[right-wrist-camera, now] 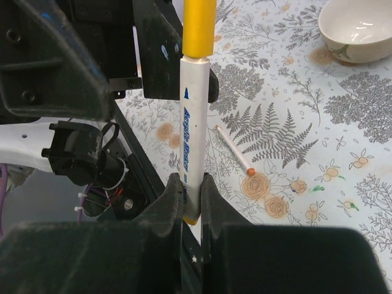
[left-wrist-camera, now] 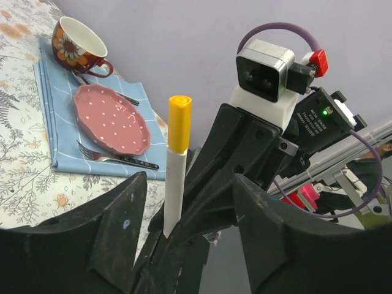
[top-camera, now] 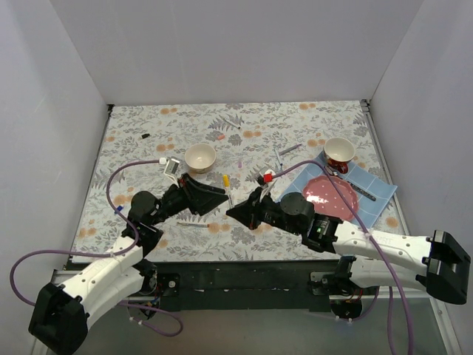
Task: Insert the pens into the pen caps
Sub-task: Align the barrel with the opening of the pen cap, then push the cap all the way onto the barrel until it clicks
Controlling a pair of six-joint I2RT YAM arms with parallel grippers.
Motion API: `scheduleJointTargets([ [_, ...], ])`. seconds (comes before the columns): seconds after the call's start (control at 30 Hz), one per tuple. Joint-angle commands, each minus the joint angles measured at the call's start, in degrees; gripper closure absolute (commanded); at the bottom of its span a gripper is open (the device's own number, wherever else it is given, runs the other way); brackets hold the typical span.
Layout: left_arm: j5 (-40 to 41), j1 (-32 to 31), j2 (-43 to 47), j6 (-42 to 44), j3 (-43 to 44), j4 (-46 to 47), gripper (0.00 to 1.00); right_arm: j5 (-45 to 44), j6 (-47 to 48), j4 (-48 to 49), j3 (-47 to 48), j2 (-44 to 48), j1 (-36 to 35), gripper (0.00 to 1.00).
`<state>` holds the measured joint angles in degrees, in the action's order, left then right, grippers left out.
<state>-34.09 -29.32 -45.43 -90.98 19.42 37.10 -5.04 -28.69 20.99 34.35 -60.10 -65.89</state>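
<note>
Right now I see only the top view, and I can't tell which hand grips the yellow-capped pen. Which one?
Observer: The right hand is shut on the pen, on its white barrel near the bottom end.
Operator: And the left?
Observer: The left hand is open, fingers clear on both sides of the pen.
Operator: Cap on?
Observer: The yellow cap sits on the barrel's top, in line with it.
</note>
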Motion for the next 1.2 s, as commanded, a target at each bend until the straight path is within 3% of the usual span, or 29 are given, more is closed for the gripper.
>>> scheduleJointTargets([
  [0.0, -1.76, -0.21, 2.54, 0.98, 1.32, -0.20, 0.38, -0.50, 2.76, 0.54, 2.65, 1.64, 0.06, 0.99],
  [0.17, -3.70, -0.21, 1.23, 4.04, 6.85, -7.20, 0.22, 2.74, 3.11, 0.10, 1.69, 4.19, 0.06, 0.99],
  [0.3, -8.97, -0.21, -2.46, 8.35, 11.77, -12.66, 0.22, 4.60, 2.41, 0.62, 0.55, 6.39, 0.06, 0.99],
  [0.47, -11.61, -0.12, -4.93, 4.33, 11.52, -4.53, 0.29, 9.08, 0.83, 1.86, -0.51, 7.45, 0.06, 0.99],
  [0.6, -12.32, -0.21, -5.28, 1.60, 11.25, -0.28, 0.32, 9.43, 0.47, 1.60, -0.95, 8.24, 0.14, 0.99],
  [0.8, -11.88, -0.21, -5.55, 2.04, 13.19, -2.39, 0.28, 9.70, 0.13, 0.98, -1.30, 9.03, 0.06, 0.99],
  [1.17, -10.12, -0.21, -6.42, 1.42, 14.68, -3.71, 0.37, 9.61, -0.32, 0.80, -2.88, 10.44, 0.06, 0.99],
])
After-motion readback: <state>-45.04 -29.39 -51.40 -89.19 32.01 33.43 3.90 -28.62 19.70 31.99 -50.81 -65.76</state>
